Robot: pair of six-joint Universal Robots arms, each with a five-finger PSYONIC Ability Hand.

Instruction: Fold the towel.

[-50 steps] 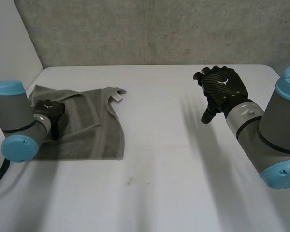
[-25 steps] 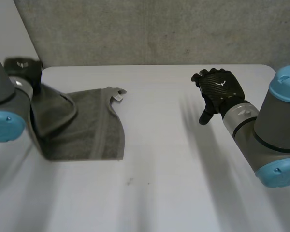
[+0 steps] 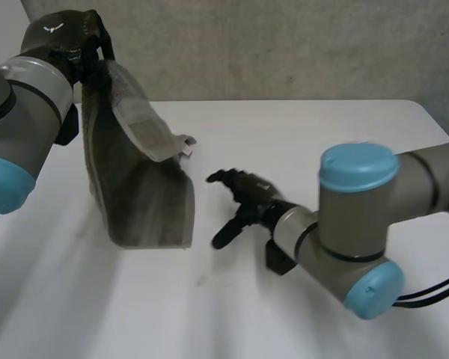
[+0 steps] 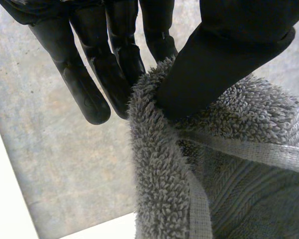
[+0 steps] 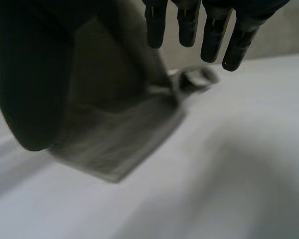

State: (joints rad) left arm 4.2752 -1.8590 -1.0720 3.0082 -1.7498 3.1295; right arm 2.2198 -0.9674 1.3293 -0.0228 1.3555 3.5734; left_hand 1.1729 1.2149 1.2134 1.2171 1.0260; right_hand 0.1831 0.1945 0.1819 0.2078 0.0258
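At the far left the left hand is up high, its fingers and thumb pinching the top edge of the towel. The cloth hangs long and upright, its lower edge resting on the bench. Just right of the towel's lower near corner the right hand sits low, fingers loose and holding nothing — the nearer hand for that free corner.
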